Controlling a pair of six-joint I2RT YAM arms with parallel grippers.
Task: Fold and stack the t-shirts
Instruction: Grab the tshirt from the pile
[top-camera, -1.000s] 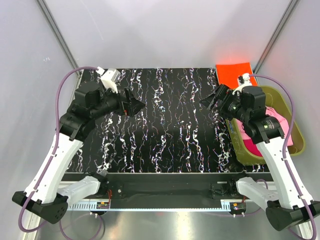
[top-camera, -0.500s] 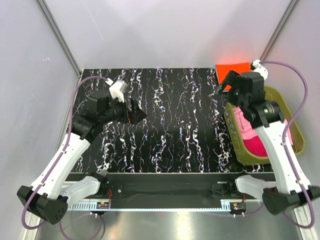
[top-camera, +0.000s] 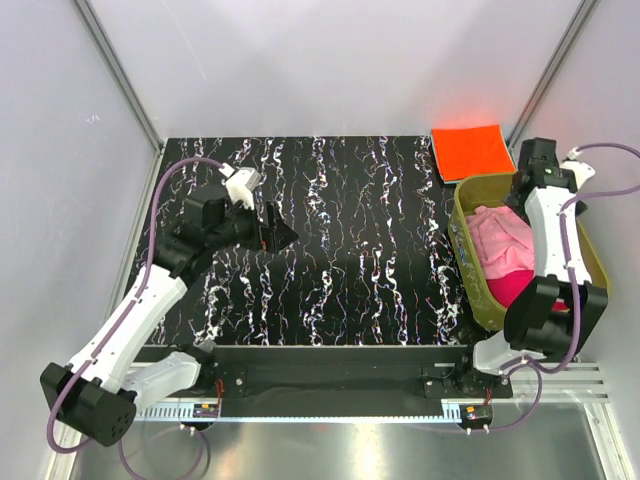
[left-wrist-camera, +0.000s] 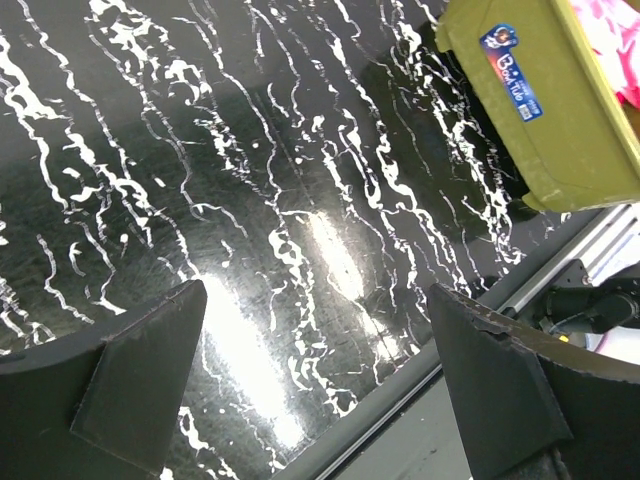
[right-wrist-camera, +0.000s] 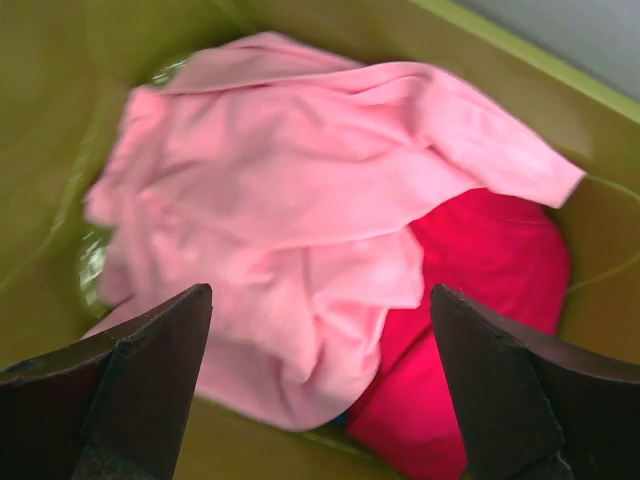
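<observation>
Up at the upper right of the top view, the orange t-shirt (top-camera: 472, 150) lies flat on the desk (top-camera: 350, 230). It is folded into a neat square, just beside the far end of the green tub (top-camera: 468, 262). The desk is black with white squiggly lines, and the tub sits at its right edge.

Inside the tub, the pink t-shirt (right-wrist-camera: 290, 190) lies on top in a soft, crumpled heap. In the right wrist view it has many folds, and one sleeve sticks out to the right. Under it, toward the lower right of that view, the magenta t-shirt (right-wrist-camera: 490, 290) peeks out, bunched up too. From the top, the pink one fills the upper part of the tub and the magenta one the lower part.

The right arm bends up from its base at the lower right and reaches over the far end of the tub. The right hand (right-wrist-camera: 320, 350) points down into the tub, above the pink t-shirt. Its two fingers (right-wrist-camera: 140, 380) stand wide apart and hold nothing.

The left arm stretches from the lower left up over the left half of the desk. The left hand (top-camera: 277, 233) hangs above the bare desk, well apart from all the t-shirts. It is spread wide too, with nothing in it.
</observation>
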